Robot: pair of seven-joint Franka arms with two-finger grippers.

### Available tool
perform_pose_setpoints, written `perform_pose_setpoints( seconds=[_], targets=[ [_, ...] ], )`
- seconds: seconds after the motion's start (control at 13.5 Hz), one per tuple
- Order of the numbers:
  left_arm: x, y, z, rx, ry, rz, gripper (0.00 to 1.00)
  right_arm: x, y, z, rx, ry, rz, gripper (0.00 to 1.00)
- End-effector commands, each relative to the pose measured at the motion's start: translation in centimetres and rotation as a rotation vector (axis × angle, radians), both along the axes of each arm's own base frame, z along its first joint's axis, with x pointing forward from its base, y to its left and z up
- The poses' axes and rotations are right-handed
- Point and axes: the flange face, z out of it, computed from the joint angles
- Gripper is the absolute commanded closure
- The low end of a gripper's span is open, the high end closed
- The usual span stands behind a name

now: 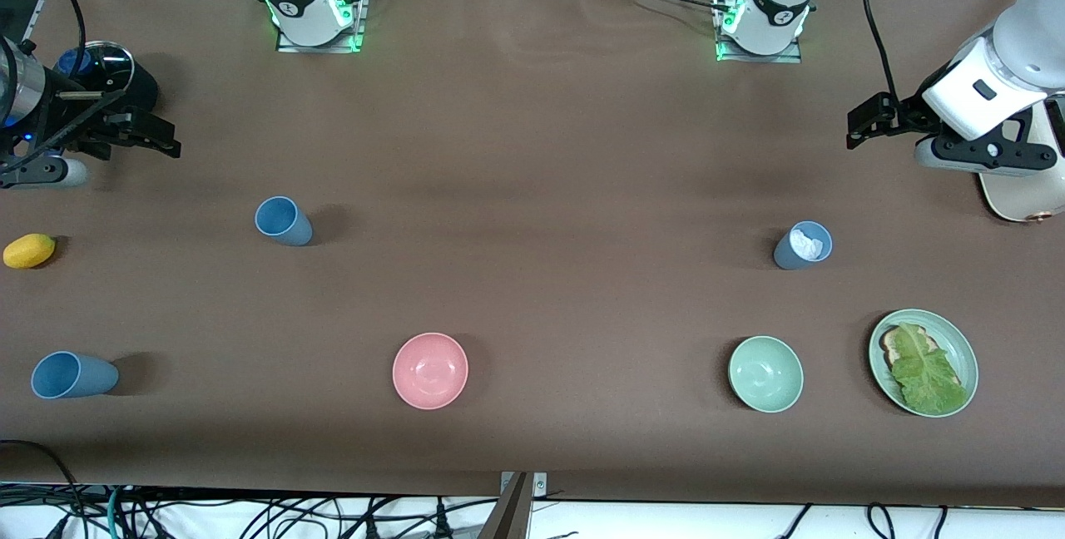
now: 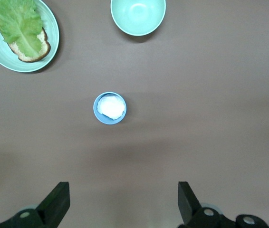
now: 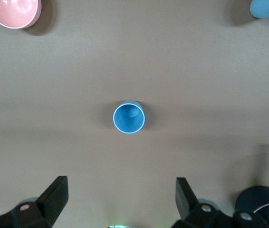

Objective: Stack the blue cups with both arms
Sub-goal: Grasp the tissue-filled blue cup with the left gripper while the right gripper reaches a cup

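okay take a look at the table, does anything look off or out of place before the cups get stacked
Yes. The slate-blue cup toward the left arm's end has something white stuffed inside, which could block nesting. A third blue cup, nearest the front camera at the right arm's end, stands upright.

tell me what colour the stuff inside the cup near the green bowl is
White, clearest in the left wrist view.

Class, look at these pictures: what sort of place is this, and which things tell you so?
Probably a robotics lab: two arms bolted to a brown table, loose cables under its edge, and props laid out, such as cups and bowls.
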Motion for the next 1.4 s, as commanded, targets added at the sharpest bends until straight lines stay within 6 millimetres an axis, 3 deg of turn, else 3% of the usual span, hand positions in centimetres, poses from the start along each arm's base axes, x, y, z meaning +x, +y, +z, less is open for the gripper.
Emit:
perform_pose_setpoints(
  seconds=[0.0,0.07,0.3,0.44,0.59,0.74,0.89,1.11,1.18,1.33],
  targets=[
    [1.4,2.4,-3.6,0.012,0.081,0.027,0.00,-0.1,-0.3,0.2,-0.012,0.001,-0.009,0.00],
    [2.0,2.6,-5.0,0.023,0.104,0.027,0.00,-0.1,-0.3,0.2,-0.012,0.001,-0.009,0.00],
    [3.3,4.4,-12.7,0.026,0.127,0.046,0.00,-0.1,-0.3,0.2,-0.013,0.003,-0.012,0.00],
    [3.2,4.7,-16.4,0.041,0.079,-0.006,0.00,-0.1,-0.3,0.1,-0.013,0.005,-0.013,0.00],
    [2.1,6.6,-21.2,0.039,0.037,0.015,0.00,-0.1,-0.3,0.0,-0.013,0.005,-0.015,0.00],
    [0.7,6.5,-24.2,0.037,0.021,0.009,0.00,-0.1,-0.3,0.0,-0.013,0.002,-0.015,0.00],
    [0.5,6.4,-26.0,0.036,-0.025,0.008,0.00,-0.1,-0.2,-0.1,-0.016,0.006,-0.013,0.00],
    [1.1,6.4,-31.2,0.067,-0.069,-0.038,0.00,0.2,-0.2,-0.8,-0.018,0.017,-0.010,0.00],
    [1.1,6.8,-31.7,0.073,-0.071,-0.041,0.11,0.4,-0.3,-1.3,-0.019,0.029,-0.009,0.00],
    [1.0,7.2,-32.4,0.073,-0.057,-0.029,0.72,0.8,0.1,-2.5,-0.021,0.053,0.009,0.00]
  ],
)
